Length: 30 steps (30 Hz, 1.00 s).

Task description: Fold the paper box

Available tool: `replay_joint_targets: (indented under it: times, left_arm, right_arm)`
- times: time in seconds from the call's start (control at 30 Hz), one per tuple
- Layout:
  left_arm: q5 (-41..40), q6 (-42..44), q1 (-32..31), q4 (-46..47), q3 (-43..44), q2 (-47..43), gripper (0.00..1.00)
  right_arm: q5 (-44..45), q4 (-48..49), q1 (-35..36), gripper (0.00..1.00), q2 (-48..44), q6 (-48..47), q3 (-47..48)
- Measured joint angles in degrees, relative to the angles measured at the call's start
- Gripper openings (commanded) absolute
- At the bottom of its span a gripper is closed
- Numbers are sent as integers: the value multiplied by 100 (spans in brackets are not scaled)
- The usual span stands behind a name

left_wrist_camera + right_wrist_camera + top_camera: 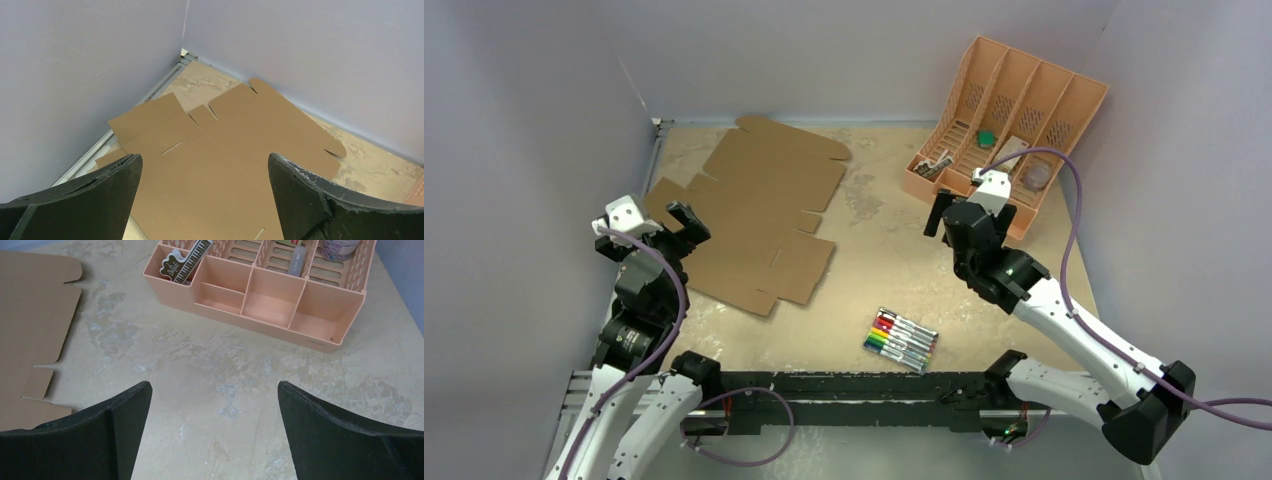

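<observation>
**A:** Top view. What does it show of the paper box (744,215)?

**B:** A flat die-cut sheet on the table (874,270), in the far left quarter, with no flap raised. The left gripper (686,222) hangs over its near left edge, fingers apart. The right gripper (949,212) hangs well to the right, near the peach organizer (1084,110), also spread and empty. A pack of markers (902,340) lies near the front edge, apart from the sheet.

**A:** Left wrist view?

**B:** The left gripper (203,162) frames the sheet (235,130) between wide-set fingers (115,185). Creases, slots and a rounded tab show. Neither finger touches the cardboard.

**A:** Right wrist view?

**B:** The right gripper (215,387) is spread over bare table (225,355). The sheet's right edge (35,315) lies at far left and the organizer (280,332) ahead.

**A:** Which step is in hand?

**B:** By judgement, the very start: folding has not begun, and only the approach is under way.

**A:** What does the next move call for?

**B:** Probably lowering the left fingers to a side flap and lifting it along its crease, while the right arm crosses over to pin the middle panel so the sheet does not slide.
</observation>
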Motion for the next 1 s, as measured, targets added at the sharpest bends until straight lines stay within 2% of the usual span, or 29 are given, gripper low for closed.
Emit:
replay_joint_targets:
  times: [0.27,0.43,0.7,0.83,1.0]
  left_arm:
    - [-87,2,0,7,-24,-11,97]
    - [-81,9,0,96,-144,68,97]
    - [267,22,2,404,-844,553,98]
    - [619,26,0,485,-868,1082,98]
    - [828,68,0,511,-870,1207,98]
  right_arm:
    - [-2,74,0,99,190,-179,0]
    - [-177,269,-160,99,621,-391,15]
    - [-1152,920,-997,99,1545,-595,142]
    - [-1628,1384,-1453,99,2159,-590,514]
    - [-2092,2022,-1823,99,2929,-459,935]
